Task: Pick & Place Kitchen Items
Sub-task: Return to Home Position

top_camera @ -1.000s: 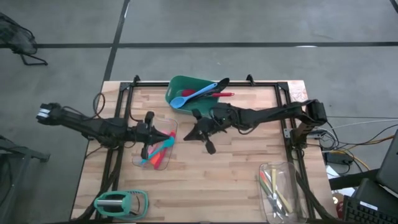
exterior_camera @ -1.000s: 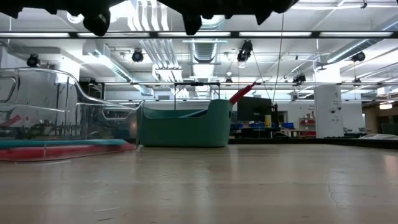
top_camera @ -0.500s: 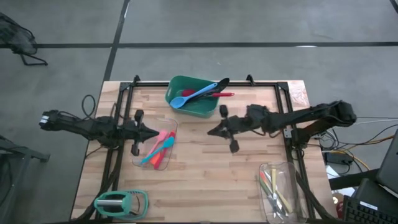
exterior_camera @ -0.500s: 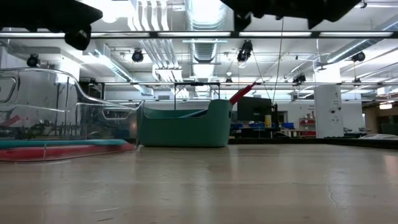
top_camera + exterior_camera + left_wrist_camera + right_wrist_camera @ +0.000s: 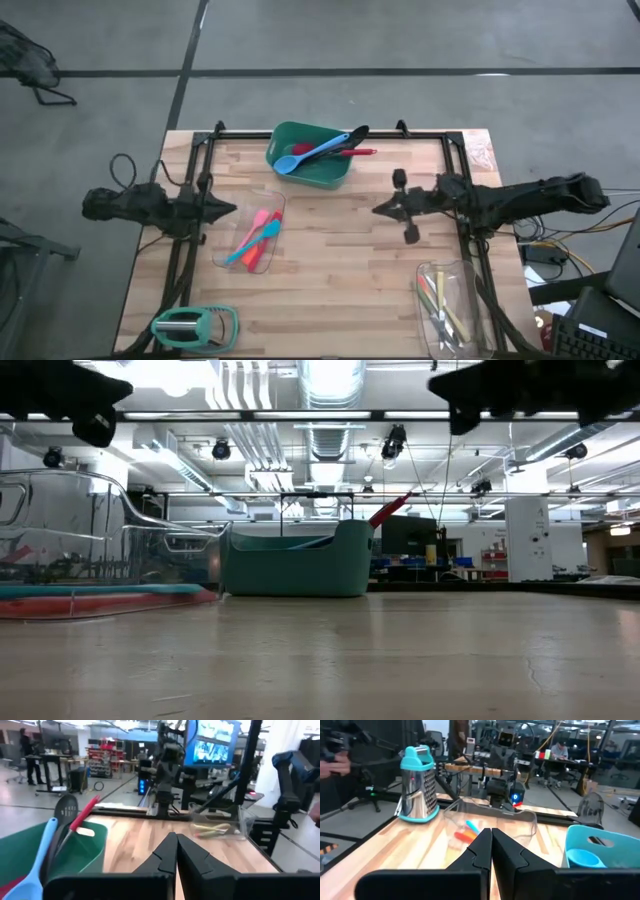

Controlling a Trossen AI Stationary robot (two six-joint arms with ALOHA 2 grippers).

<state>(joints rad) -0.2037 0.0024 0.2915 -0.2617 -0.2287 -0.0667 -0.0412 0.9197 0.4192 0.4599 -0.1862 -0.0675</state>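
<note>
The green tub (image 5: 312, 160) at the table's far edge holds a blue spoon (image 5: 318, 152), a long black slotted spoon (image 5: 67, 812) and a red-handled utensil (image 5: 352, 152), all leaning on its rim. Pink, orange and teal utensils (image 5: 255, 235) lie in a clear tray (image 5: 248, 262) at centre left. Small colour-handled cutlery (image 5: 436, 300) lies in a second clear tray (image 5: 462, 290) at the near right. My left gripper (image 5: 232, 209) is shut and empty just left of the first tray. My right gripper (image 5: 377, 211) is shut and empty over bare wood right of centre.
A teal-handled grater (image 5: 190, 325) lies at the table's near left corner and shows upright in the right wrist view (image 5: 417, 785). A black frame (image 5: 300, 133) runs along the far edge and down both sides. Bare wood (image 5: 330, 270) lies between the two trays.
Both arms have drawn back from the middle with shut, empty fingers. My left gripper has gone from over the clear tray toward the table's left edge. My right gripper has travelled farther, toward the right edge. The utensils and trays have stayed where they were.
</note>
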